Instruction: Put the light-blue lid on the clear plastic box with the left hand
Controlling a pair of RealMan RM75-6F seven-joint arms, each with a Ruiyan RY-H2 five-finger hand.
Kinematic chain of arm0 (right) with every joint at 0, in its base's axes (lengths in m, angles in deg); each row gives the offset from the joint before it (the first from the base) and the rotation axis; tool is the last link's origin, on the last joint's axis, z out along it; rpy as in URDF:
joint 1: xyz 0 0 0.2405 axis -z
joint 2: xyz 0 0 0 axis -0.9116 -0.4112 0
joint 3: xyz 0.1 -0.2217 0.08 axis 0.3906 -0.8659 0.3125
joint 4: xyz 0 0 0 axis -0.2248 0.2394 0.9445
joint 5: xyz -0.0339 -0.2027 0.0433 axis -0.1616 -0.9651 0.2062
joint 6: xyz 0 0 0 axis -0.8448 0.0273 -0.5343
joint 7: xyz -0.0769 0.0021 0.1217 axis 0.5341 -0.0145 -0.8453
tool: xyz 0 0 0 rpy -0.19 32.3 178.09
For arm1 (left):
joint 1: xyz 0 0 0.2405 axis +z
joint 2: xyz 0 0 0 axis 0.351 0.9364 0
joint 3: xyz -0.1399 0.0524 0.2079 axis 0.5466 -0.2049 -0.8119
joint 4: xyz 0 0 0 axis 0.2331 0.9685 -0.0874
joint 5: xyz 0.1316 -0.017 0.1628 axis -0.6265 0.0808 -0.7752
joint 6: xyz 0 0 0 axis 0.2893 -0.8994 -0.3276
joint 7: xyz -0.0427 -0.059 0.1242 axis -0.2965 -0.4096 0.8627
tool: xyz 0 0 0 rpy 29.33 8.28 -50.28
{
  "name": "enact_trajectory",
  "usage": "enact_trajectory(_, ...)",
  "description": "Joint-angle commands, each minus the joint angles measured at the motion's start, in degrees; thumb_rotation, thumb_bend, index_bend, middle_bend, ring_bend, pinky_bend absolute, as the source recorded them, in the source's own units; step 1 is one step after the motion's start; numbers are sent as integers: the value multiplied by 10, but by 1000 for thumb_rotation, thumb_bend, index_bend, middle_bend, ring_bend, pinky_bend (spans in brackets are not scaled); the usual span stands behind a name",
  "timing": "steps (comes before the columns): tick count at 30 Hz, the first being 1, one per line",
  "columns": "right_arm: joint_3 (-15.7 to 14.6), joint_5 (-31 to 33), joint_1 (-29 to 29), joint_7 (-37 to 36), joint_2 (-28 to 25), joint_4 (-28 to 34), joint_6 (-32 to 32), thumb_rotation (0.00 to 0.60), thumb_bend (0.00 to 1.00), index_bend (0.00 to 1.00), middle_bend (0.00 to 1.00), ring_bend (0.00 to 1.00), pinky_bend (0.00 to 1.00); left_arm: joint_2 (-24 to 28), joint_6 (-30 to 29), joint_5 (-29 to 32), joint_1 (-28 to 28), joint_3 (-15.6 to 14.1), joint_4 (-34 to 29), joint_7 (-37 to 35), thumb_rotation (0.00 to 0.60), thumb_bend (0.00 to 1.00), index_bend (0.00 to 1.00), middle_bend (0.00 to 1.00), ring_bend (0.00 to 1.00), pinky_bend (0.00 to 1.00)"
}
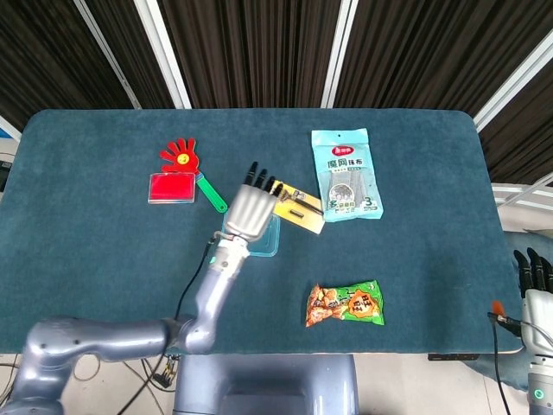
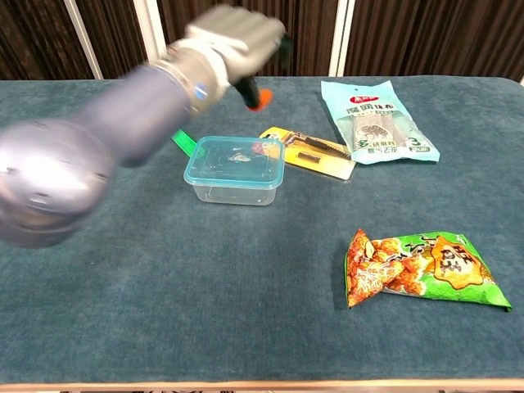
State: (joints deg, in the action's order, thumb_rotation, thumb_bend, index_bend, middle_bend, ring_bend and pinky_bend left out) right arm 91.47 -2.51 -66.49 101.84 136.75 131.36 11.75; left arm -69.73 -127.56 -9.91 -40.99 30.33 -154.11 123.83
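The left hand (image 2: pixel 233 37) hangs above the box (image 2: pixel 235 170), fingers spread, holding nothing. The lid (image 2: pixel 236 157) sits on the box, below the hand.

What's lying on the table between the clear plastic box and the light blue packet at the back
A yellow card holding a utility knife lies between the clear plastic box and the light-blue packet, plainest in the chest view.

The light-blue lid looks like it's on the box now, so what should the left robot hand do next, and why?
Probably just draw back toward the robot and stop. The light-blue lid sits level on the clear plastic box, and the left robot hand is raised above it with fingers apart, holding nothing. Pressing down again seems unnecessary.
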Motion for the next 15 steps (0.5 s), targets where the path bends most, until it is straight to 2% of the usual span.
enact_trajectory(1, -1, -3, -1, 2, 1, -3, 1, 600, 353, 14, 15, 0, 0, 150, -129, 33, 114, -28, -213, 66, 600, 350, 231, 180, 94, 96)
enact_trajectory(3, -2, -7, -1, 3, 0, -5, 2, 600, 353, 10, 15, 0, 0, 206, -159, 21, 166, -54, -273, 32, 600, 325, 204, 146, 57, 49)
enact_trajectory(7, -5, -17, -2, 2, -3, -7, 2, 600, 353, 6, 14, 0, 0, 288, -183, -13, 245, -107, -325, -48, 600, 313, 188, 119, 39, 19)
enact_trajectory(12, -12, -35, -5, 3, -6, -11, -1, 600, 353, 6, 14, 0, 0, 365, -196, -79, 350, -179, -326, -213, 600, 313, 187, 115, 39, 13)
enact_trajectory(15, -13, -42, -6, 5, -6, -14, 1, 600, 353, 6, 14, 0, 0, 384, -195, -135, 393, -217, -300, -303, 600, 313, 187, 115, 39, 9)
